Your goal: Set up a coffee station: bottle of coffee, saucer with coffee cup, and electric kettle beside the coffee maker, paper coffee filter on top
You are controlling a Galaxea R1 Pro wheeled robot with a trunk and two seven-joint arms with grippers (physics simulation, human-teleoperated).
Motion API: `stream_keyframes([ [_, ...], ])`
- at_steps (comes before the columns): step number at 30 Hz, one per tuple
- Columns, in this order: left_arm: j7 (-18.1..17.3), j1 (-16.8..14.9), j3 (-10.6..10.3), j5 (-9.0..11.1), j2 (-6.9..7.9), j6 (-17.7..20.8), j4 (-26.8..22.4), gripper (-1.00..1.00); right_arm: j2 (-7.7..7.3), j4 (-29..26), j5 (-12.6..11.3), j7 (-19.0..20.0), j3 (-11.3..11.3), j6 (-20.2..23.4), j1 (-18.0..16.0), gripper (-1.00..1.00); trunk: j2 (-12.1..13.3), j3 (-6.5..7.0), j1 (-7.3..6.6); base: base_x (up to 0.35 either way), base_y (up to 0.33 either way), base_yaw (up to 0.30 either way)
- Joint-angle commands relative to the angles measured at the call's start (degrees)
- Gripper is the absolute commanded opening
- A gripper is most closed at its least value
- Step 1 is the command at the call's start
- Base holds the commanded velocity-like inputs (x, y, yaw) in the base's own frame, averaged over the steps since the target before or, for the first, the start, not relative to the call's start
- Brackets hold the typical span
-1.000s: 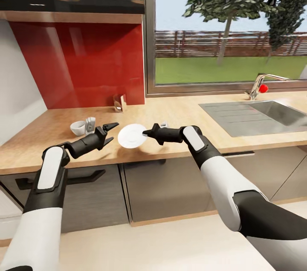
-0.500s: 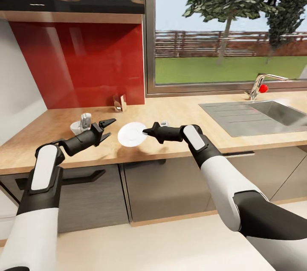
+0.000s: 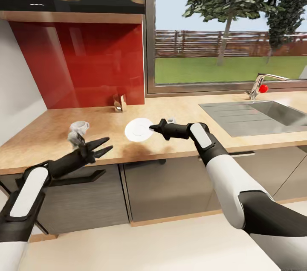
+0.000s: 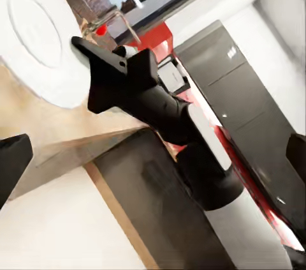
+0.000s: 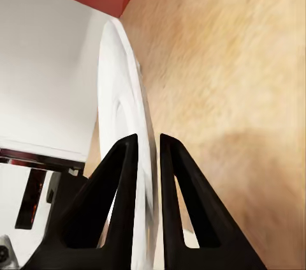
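White saucer [image 3: 138, 129] is pinched at its rim, held on edge above the desk [image 3: 179, 111] at frame centre by the right gripper [image 3: 154, 129] for carrying; left gripper [image 3: 102, 147] hangs released at lower left.

Both arms wore glossy white shells broken by matte black joint bands at elbow and wrist. The left gripper [image 3: 103, 146] and right gripper [image 3: 152, 127] were all black, each ending in two tapered, pointed fingers [image 5: 182, 206] on a blocky, angular black housing
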Motion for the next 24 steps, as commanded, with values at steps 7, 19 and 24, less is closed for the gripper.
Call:
stream_keyframes([
  [7,-11.82,17.36,-2.83,-0.09,6.92,-0.44,0.38,1.00,-1.93,-0.95,0.25,0.66,-0.60,0.23,-0.06,-1.00,-0.03,-0.05,0.00,0.000,0.000,0.000],
  [19,-39.97,33.12,-10.30,-9.95,12.04,-42.24,65.31,1.00,-8.48,-7.72,-5.13,1.04,-3.86,3.66,-0.06,-1.00,-0.03,-0.05,0.00,0.000,0.000,0.000],
  [24,-30.20,33.16,-11.24,-10.68,10.99,-52.93,78.61,1.00,-9.20,-9.71,-5.19,1.05,-3.95,3.79,0.00,-1.00,-0.03,-0.05,0.00,0.000,0.000,0.000],
])
